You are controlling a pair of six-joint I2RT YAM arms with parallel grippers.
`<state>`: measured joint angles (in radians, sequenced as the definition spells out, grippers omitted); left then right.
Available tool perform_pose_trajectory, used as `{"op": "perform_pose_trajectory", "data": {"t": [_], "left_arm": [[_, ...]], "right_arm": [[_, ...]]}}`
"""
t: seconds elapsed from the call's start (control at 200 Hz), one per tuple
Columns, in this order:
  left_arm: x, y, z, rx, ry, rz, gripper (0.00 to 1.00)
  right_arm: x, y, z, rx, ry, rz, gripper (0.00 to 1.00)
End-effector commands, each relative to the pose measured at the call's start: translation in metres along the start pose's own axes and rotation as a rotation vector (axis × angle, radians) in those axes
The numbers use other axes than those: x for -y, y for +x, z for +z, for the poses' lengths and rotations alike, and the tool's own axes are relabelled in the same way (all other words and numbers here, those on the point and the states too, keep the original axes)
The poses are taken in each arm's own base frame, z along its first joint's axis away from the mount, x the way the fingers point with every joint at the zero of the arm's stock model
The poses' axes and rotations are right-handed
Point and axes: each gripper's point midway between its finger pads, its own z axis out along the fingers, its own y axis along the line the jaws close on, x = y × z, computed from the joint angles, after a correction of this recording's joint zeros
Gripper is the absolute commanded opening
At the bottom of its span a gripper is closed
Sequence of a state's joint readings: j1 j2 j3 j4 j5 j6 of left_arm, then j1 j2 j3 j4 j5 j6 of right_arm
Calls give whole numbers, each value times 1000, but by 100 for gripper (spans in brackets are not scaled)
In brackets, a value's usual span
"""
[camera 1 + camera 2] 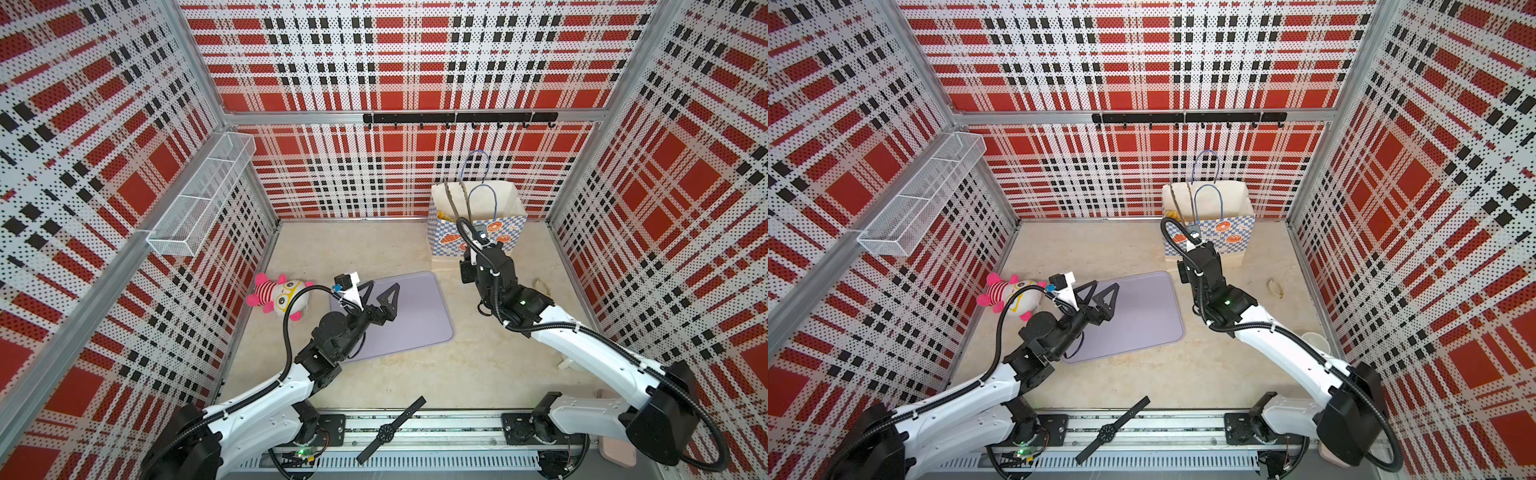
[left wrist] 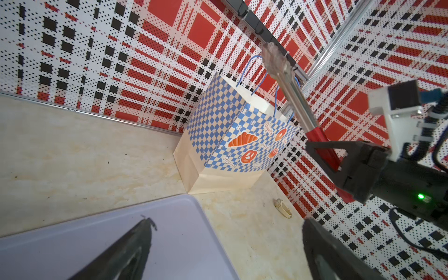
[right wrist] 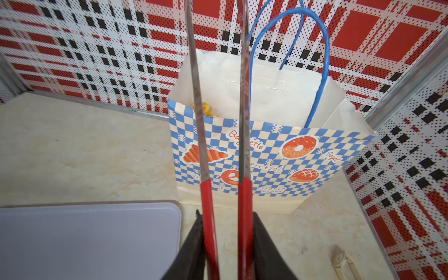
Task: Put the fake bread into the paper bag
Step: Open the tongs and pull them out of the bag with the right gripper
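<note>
The right gripper clamps the red handles of the tongs. The tong arms stand apart, and in both top views the tips lie over the open mouth of the bag. The bag stands upright near the back wall. Yellow bread lies inside it, at the corner below the tongs. The left gripper hovers over the purple tray, jaws spread wide.
</note>
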<state>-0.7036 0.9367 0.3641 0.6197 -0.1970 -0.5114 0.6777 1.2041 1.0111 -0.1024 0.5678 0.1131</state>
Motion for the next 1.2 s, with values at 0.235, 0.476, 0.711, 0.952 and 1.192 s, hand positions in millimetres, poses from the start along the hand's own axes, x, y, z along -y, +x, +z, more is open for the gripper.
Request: {"op": "perform_pose_trajectory", "data": {"t": [0.235,0.476,0.711,0.952,1.192], "left_arm": [[-32,-10,-10,61,-152,-32,98],[-62,-3,-5,39,-232,-52,98],[-76,5,-2,12,-263,-60,98],[-80,0,-6,26,-273,-44,98],[-82,0,-6,26,-277,-43,98]], "right_arm": [[-56,7,-47,16,-452,159,30],[-97,104,-20,-248,-449,143,31],[-111,178,13,-411,-375,146,28],[-118,214,36,-474,-316,111,31],[-122,238,39,-538,-305,105,47]]}}
